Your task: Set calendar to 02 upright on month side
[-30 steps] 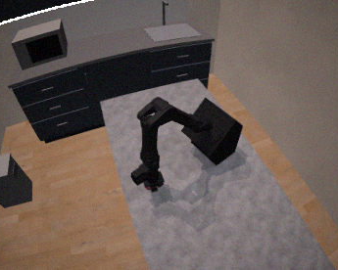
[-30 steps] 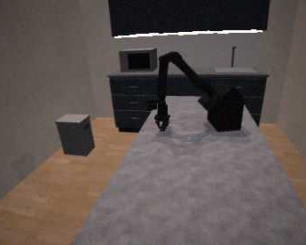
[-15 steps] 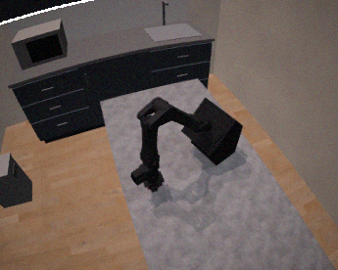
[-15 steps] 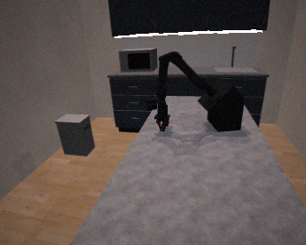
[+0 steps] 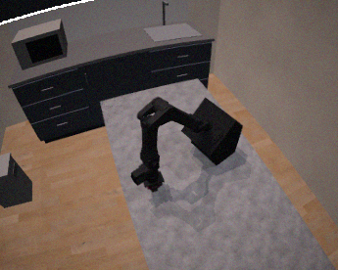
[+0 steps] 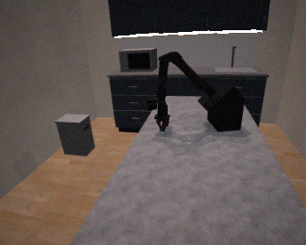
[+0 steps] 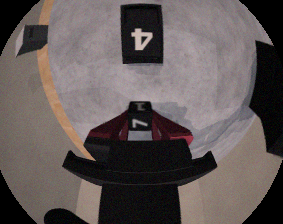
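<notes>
A small black cube (image 7: 140, 113) is between the red fingertips in the wrist view; a white 7, turned on its side, faces the camera, and a foreshortened white mark shows on the face beyond. My gripper (image 7: 140, 113) (image 5: 155, 186) (image 6: 162, 123) is shut on this cube, low over the table. A black tray-like block (image 7: 124, 35) lies ahead of the gripper, apart from it. A white 4 (image 7: 142, 39) shows there upside down, nearer the gripper; the far part is dark and I cannot tell what it holds. The month's name is not visible. The tray cannot be made out in the top and exterior views.
The grey table (image 5: 223, 220) (image 6: 189, 191) has its left edge close to the gripper. The arm's large black base block (image 5: 216, 132) (image 6: 226, 108) stands to the right. A grey bin (image 5: 10, 181) (image 6: 75, 135) stands on the floor at the left.
</notes>
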Controlling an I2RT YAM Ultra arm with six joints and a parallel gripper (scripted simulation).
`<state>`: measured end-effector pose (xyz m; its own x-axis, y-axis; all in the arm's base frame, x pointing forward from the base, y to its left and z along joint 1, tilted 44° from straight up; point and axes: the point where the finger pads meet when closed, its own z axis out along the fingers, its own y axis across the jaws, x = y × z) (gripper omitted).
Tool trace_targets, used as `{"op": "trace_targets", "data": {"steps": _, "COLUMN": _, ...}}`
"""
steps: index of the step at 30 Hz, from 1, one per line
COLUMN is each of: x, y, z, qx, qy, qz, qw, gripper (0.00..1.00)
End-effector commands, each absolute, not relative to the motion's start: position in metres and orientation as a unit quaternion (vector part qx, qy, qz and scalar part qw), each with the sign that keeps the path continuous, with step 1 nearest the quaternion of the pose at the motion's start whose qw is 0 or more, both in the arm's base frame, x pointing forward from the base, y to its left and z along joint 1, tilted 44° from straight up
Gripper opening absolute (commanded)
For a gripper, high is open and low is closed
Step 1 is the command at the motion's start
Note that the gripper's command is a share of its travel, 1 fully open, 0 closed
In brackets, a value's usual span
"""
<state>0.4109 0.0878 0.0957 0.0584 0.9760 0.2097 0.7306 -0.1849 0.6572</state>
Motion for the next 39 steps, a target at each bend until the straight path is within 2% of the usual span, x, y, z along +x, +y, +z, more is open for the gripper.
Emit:
{"op": "trace_targets", "data": {"steps": 1, "x": 0.412, "y": 0.088, "z": 0.100, "qx": 0.700, "qy": 0.607, "qz": 0.321, "qw": 0.196, "gripper": 0.27}}
{"op": "trace_targets", "data": {"steps": 15, "x": 0.399, "y": 0.086, "z": 0.114, "qx": 0.700, "qy": 0.607, "qz": 0.321, "qw": 0.196, "gripper": 0.27}}
{"op": "trace_targets", "data": {"steps": 27, "x": 0.346, "y": 0.077, "z": 0.169, "qx": 0.700, "qy": 0.607, "qz": 0.322, "qw": 0.196, "gripper": 0.27}}
{"op": "trace_targets", "data": {"steps": 39, "x": 0.344, "y": 0.076, "z": 0.172, "qx": 0.700, "qy": 0.607, "qz": 0.322, "qw": 0.196, "gripper": 0.27}}
